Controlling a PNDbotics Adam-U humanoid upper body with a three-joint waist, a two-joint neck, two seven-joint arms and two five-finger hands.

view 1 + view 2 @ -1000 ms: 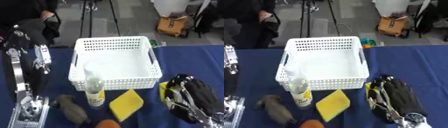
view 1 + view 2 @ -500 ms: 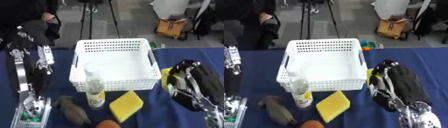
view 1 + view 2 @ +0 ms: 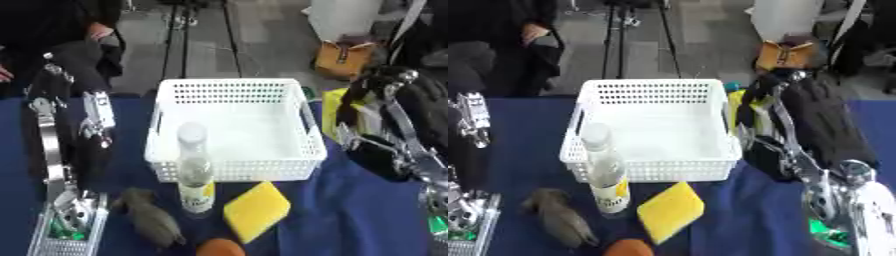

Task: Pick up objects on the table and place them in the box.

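So the white basket (image 3: 234,135) sits mid-frame, empty. In front of it, lower centre: clear bottle (image 3: 196,177) upright, yellow sponge (image 3: 255,211), grey lump (image 3: 150,220), orange thing (image 3: 220,248). Right hand (image 3: 785,122) hovers right of the basket; can't tell its fingers. Left hand (image 3: 92,120) likewise, left side.

The left arm (image 3: 66,145) is built of black casing edged by a long silver bar, with a silver bracket plate set against the black upper part. A perforated silver housing with small green parts inside is seen at its lower end. The right hand (image 3: 785,122) is covered in black, with silver rods and linkages running along it and yellow seen beside its fingers. A round silver joint (image 3: 852,170) is followed by pale silver casing, where a green spot is visible
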